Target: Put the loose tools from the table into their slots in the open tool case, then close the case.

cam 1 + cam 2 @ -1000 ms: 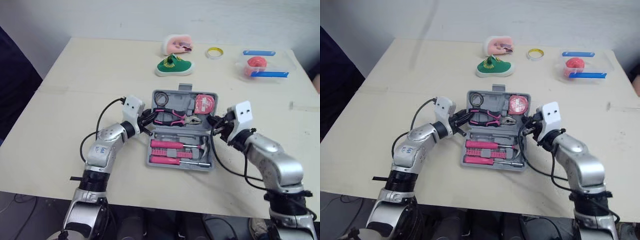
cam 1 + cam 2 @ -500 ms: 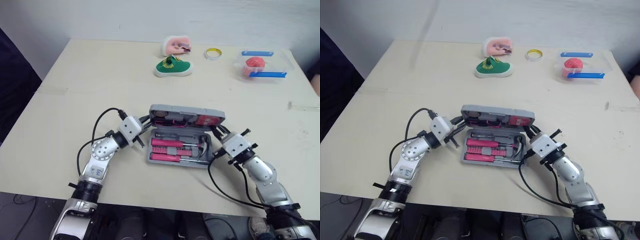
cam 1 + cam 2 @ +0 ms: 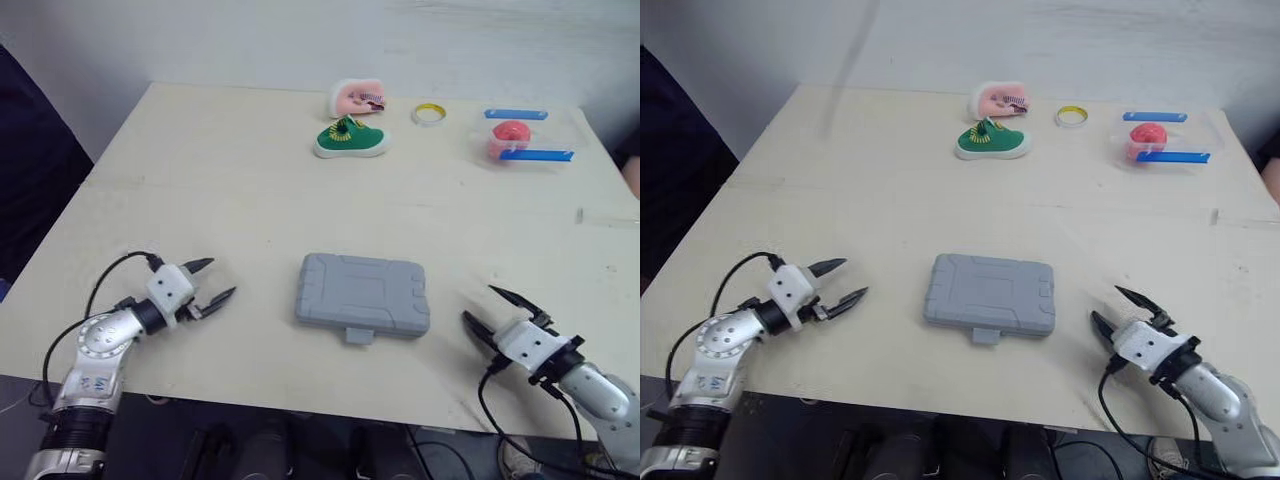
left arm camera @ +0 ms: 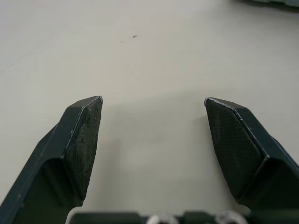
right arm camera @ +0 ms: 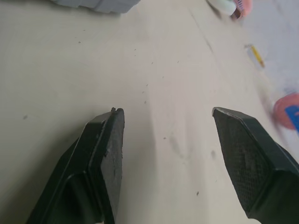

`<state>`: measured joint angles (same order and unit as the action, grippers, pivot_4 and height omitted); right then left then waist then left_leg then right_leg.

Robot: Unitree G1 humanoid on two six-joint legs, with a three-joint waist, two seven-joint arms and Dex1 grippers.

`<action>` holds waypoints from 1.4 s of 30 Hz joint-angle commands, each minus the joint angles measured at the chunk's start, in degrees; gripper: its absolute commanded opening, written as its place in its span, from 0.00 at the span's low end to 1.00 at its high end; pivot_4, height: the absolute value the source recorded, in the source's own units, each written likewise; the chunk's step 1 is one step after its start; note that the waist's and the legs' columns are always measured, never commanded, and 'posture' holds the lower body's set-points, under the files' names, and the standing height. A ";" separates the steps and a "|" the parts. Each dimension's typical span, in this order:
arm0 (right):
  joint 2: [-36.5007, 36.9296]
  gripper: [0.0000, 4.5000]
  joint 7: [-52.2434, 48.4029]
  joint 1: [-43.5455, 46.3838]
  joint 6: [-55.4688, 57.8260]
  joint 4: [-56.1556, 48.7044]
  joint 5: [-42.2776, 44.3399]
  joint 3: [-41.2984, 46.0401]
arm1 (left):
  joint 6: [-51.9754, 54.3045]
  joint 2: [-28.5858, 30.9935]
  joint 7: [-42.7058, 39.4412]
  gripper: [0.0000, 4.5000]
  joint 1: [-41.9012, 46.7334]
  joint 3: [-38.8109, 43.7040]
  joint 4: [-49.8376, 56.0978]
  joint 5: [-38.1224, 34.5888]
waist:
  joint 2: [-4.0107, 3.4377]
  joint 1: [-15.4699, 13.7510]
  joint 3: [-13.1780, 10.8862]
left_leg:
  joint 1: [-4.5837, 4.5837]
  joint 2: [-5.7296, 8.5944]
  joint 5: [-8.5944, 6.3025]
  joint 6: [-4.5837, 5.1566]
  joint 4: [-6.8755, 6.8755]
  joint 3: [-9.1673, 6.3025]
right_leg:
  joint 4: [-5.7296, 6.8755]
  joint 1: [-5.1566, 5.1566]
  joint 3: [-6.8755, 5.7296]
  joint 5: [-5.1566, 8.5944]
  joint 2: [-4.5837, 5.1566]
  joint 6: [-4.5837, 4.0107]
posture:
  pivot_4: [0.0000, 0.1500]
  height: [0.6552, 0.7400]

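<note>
Lying shut, tool case [image 3: 363, 293] long axis left-right, latch tab [image 3: 360, 334] toward robot; left claw [image 3: 222, 277], right claw [image 3: 477, 302] both released.

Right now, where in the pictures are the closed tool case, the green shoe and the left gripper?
tool case [image 3: 363, 293]: left eye view, middle of its grey lid.
green shoe [image 3: 349, 139]: left eye view, its green upper.
left gripper [image 3: 223, 276]: left eye view, midway between its open fingertips.

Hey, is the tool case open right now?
No, the grey tool case lies flat on the table with its lid fully down.
</note>
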<state>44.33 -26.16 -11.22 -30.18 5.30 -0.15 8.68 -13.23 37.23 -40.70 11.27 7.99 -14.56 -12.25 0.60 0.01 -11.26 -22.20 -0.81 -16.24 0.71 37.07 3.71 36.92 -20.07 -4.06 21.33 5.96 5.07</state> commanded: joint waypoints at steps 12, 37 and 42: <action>2.94 0.52 -19.90 -8.16 18.51 -22.29 26.33 3.73 | 7.21 -1.96 -7.42 0.80 10.15 -1.28 2.39 -5.16 | 0.01 -0.16 -0.01 | 0.00 -0.03 0.05 -0.07 0.03 0.04 | 0.00 0.00 -0.01 0.00 -0.10 0.01 | 1.00 1.00; -2.19 0.00 -21.81 -0.52 31.26 -21.01 10.47 -12.64 | -5.37 -21.47 -11.96 0.01 48.73 -14.84 -51.60 11.94 | 0.60 -0.54 -0.06 | -0.08 0.09 -0.06 0.15 0.30 0.27 | -0.08 0.10 -0.38 -0.19 -0.21 0.35 | 1.00 1.00; -2.68 0.00 -20.03 3.21 31.73 -18.13 8.01 -12.19 | -7.76 -22.58 -17.05 0.01 48.82 -15.27 -53.50 13.00 | 0.72 -0.15 -0.06 | -0.02 0.04 -0.03 0.16 0.59 0.20 | 0.00 0.15 -0.39 -0.19 -0.15 0.35 | 1.00 1.00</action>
<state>41.62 -47.92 -8.20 -0.01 -15.61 10.38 -4.09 -19.31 15.13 -55.56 58.98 -7.53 -68.55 0.52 1.32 -0.14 -11.32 -22.23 -0.77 -16.28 0.88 37.67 3.87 36.90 -19.91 -4.42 21.09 5.84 5.41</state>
